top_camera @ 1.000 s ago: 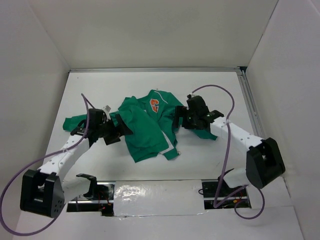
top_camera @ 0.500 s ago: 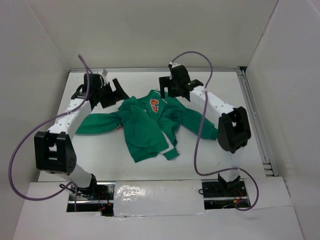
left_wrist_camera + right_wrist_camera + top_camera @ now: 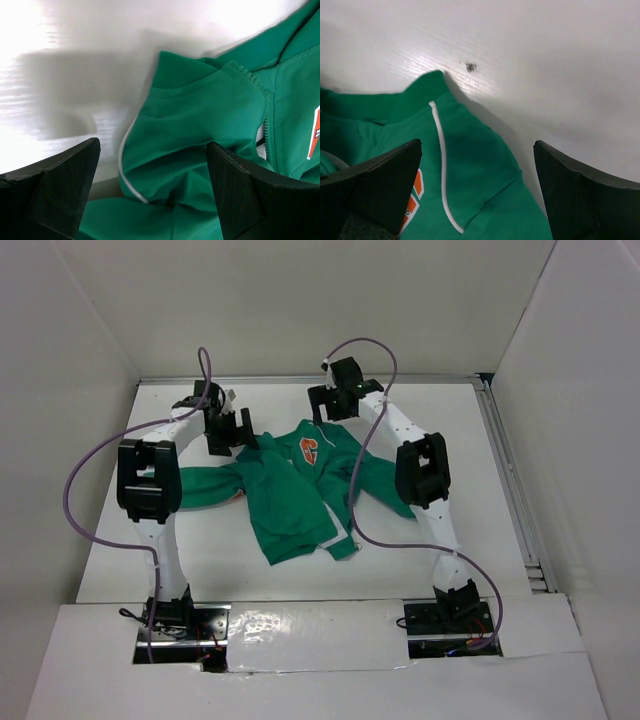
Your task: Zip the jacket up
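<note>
Green jacket (image 3: 290,505) on table (image 3: 480,440); left fingers (image 3: 60,192), right fingers (image 3: 377,187) wide apart

I see the green jacket (image 3: 290,495) lying rumpled on the tabletop (image 3: 470,440), collar toward the far side, sleeves spread out sideways. Its front lies open, orange chest patch up, white shoulder piping showing.

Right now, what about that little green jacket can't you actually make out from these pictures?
- Zipper pull: too small in the top view of the jacket; the left wrist view shows only a short stretch of zipper teeth.
- One sleeve: partly hidden under the right arm in the top view.
- Orange patch: cut off by the right edge in the left wrist view, partly behind a finger in the right wrist view.
</note>
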Available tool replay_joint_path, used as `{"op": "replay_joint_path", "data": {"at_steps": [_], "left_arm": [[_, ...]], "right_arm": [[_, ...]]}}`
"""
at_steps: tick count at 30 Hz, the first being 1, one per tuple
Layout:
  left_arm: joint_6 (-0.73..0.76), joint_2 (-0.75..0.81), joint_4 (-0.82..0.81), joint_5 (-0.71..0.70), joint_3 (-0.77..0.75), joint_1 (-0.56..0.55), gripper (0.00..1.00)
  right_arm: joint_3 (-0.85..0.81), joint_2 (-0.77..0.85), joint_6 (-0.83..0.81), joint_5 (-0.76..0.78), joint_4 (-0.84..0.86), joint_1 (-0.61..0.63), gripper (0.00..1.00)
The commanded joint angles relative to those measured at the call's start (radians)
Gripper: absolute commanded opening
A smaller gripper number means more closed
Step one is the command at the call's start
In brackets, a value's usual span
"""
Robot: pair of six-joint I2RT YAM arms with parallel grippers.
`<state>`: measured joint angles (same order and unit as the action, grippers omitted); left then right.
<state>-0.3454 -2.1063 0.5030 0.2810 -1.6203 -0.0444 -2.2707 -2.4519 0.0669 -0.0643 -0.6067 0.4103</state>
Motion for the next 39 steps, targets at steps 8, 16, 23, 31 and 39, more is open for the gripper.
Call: {"op": "replay_joint_path", "data": {"at_steps": [8,16,23,31,39], "left_arm": [[0.097,-0.015,-0.029,0.049,0.036,-0.043,0.99],[0.083,-0.072,-0.007,0.05,0.005,-0.074,0.46],[0.094,0.075,0.002,0.0,-0.041,-0.095,0.0],[0.203,0.554,-0.072,-0.178,0.02,-0.234,0.0],[0.305,1.037,-0.165,-0.252,0.172,-0.376,0.0]], "right_arm": [[0.042,-0.024,0.083,-0.14,-0.065,-0.034,0.99],[0.031,-0.044,0.063,-0.157,-0.107,-0.024,0.75],[0.22,0.183,0.014,-0.052,0.008,0.015,0.0],[0.491,0.75,-0.087,0.314,0.232,0.073,0.0],[0.619,1.215,-0.222,0.405,0.179,0.246,0.0]]}}
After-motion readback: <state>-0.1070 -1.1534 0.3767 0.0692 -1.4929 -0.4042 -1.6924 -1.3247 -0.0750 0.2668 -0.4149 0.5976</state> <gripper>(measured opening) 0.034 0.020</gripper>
